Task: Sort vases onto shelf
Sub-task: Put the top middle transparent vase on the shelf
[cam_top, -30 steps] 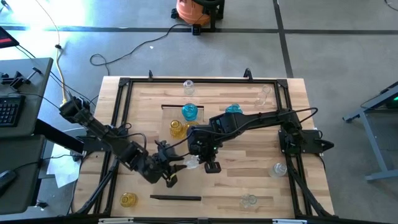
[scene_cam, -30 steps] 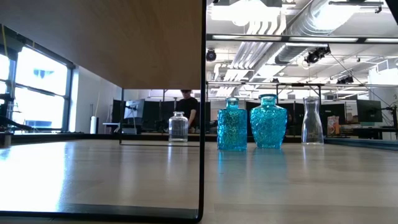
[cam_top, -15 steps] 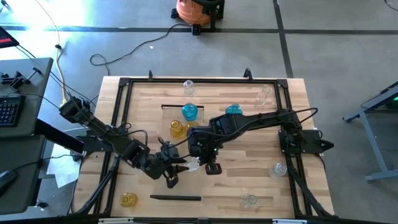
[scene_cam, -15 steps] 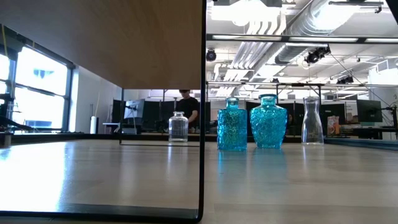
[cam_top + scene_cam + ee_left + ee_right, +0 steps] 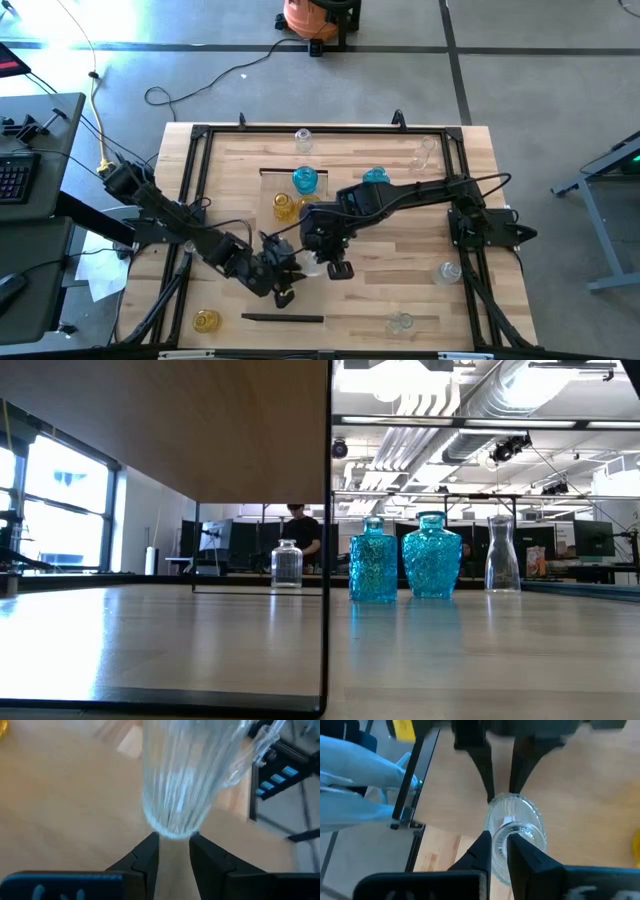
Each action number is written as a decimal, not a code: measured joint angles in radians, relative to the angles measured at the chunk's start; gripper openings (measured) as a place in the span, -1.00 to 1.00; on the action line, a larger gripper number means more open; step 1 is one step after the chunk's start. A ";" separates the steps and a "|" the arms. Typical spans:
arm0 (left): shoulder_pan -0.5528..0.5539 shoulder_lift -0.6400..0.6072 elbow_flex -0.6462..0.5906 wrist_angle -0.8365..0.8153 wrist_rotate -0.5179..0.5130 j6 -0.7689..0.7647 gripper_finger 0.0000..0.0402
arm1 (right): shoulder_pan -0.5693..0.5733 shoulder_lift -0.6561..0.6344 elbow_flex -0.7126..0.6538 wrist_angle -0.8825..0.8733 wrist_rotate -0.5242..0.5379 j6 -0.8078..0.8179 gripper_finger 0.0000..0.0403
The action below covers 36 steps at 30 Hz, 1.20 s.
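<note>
Pincers meet mid-desk over one clear vase [image 5: 312,264]. The right pincer [image 5: 499,842] is clamped on its neck, while the left pincer [image 5: 173,838] is set narrowly apart against its base. Two blue vases [image 5: 374,560] are seen standing upright beyond the shelf [image 5: 165,430].

Bright even daylight; window glare upper left, wrist views softly blurred.

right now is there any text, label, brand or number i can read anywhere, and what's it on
None can be read.
The ribbed clear glass vase between both grippers bears no label.
The textured blue glass vases bear none either.
Monitors and signs in the room behind are too small to read.
</note>
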 joint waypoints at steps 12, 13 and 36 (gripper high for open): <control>-0.004 -0.009 0.000 -0.021 0.011 -0.041 -0.64 | -0.001 0.000 0.000 0.012 -0.005 -0.003 -0.94; -0.004 -0.009 0.000 -0.020 0.016 -0.045 -0.64 | -0.001 0.000 0.000 0.013 -0.005 -0.003 -0.94; 0.007 -0.108 -0.001 -0.090 0.041 -0.089 -0.52 | -0.014 -0.001 0.001 0.030 0.005 -0.011 -0.92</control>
